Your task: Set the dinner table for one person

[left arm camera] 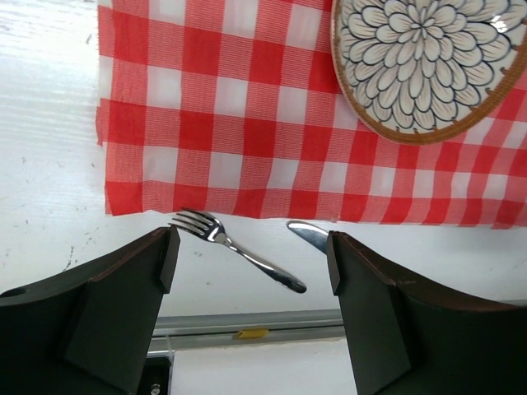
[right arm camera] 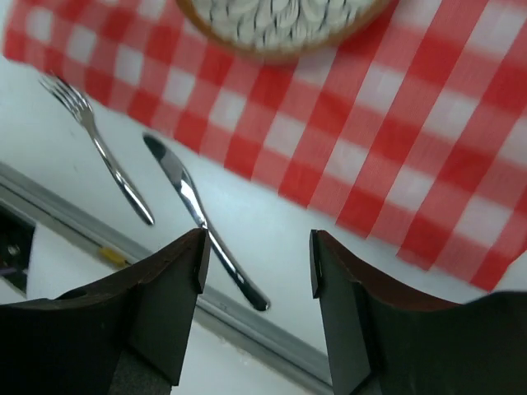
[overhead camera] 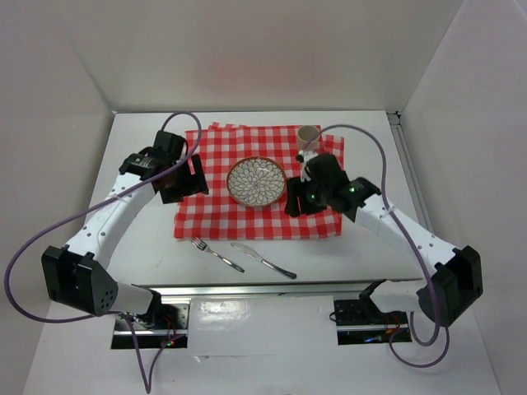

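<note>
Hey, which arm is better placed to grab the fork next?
Left. The fork lies on the bare table left of the knife, on the left arm side, and shows between its wide-open, empty jaws in its wrist view.

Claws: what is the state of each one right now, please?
Left claw: open, holding nothing.
Right claw: open, holding nothing.

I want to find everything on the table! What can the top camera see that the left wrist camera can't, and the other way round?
Only the top camera: the cup, the left arm and the right arm. Only the left wrist camera: a small yellow mark on the metal rail. Both: the plate, fork, knife, checked cloth and white table.
</note>
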`<state>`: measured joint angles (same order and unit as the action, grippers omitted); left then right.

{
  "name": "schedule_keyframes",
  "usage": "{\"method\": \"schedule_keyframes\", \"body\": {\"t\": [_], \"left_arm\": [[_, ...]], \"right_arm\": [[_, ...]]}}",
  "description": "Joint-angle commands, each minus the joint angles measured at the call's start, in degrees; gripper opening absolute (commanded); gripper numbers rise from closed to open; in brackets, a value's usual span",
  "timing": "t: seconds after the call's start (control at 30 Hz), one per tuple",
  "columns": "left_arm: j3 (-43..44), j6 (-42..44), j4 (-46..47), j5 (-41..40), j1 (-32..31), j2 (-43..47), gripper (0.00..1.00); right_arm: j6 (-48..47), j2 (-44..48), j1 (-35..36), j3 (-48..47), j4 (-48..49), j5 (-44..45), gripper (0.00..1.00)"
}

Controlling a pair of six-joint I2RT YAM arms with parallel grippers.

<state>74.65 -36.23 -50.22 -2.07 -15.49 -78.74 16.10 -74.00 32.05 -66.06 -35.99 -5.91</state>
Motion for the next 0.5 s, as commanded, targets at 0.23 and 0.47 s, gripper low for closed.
{"method": "schedule_keyframes", "body": {"t": [0.23, 0.47], "left_arm": [[-0.03, -7.36, -0.06, -5.84, 0.36, 4.99, 0.90], [-0.56, -7.45, -0.58, -6.02, 1.42, 5.53, 0.90]], "right_arm": [[13.25, -0.33, 21.37, 14.12, 2.76, 7.05, 0.59], [9.05, -13.62, 28.68, 11.04, 5.83, 11.01, 0.67]]}}
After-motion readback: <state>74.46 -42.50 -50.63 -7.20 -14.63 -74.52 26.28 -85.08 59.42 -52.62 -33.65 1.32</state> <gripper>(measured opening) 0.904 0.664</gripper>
